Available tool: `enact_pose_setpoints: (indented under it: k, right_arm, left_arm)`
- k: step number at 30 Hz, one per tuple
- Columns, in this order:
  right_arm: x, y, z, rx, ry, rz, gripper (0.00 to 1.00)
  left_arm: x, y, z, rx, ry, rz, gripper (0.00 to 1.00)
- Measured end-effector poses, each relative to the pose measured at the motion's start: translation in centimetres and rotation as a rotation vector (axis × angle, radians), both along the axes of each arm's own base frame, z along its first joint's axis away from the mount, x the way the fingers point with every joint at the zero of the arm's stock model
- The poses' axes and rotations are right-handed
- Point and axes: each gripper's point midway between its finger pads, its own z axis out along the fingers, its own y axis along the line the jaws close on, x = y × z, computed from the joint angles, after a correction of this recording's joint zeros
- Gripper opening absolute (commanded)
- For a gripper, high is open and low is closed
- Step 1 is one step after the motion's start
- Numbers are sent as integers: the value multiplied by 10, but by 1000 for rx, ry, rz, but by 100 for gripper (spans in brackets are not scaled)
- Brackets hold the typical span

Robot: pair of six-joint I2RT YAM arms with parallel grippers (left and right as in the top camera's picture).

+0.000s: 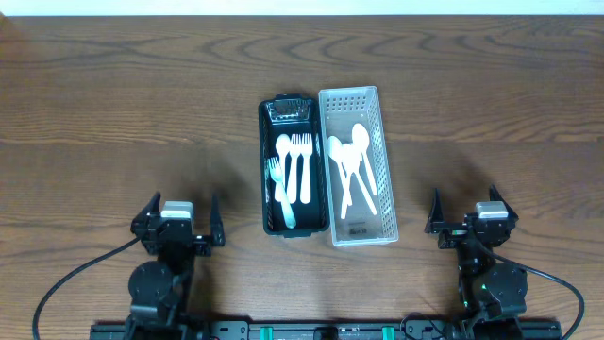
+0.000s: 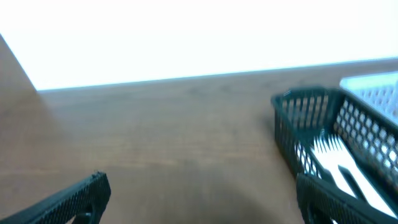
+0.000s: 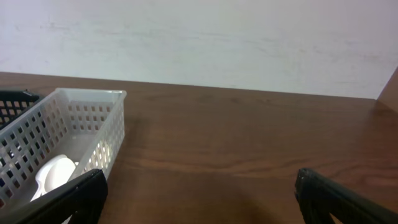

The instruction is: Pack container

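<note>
Baskets side by side on table

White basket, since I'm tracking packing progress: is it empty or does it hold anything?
Partly filled: the white basket holds several white spoons lying flat in the overhead view; its far end is bare.

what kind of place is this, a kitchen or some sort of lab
Probably a robotics lab bench, not a kitchen: left gripper and right gripper mounted at a wooden table, a plain white wall behind, and a black basket of forks beside a white basket of spoons.
</note>
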Motion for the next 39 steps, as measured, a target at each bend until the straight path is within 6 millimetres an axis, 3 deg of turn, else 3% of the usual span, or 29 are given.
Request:
enact_pose_setpoints:
  k: [3, 9, 20, 39]
  right_arm:
    - [0, 0, 0, 0, 0, 0, 99]
    - [0, 0, 0, 0, 1, 0, 99]
    - [0, 0, 0, 0, 0, 0, 99]
    - [0, 0, 0, 0, 0, 0, 99]
  left_arm:
    - [7, -1, -3, -10, -82, -2, 98]
    - [8, 1, -22, -8, -35, 5, 98]
    - [6, -2, -22, -181, -19, 6, 98]
    - [6, -2, -22, -216, -17, 9, 98]
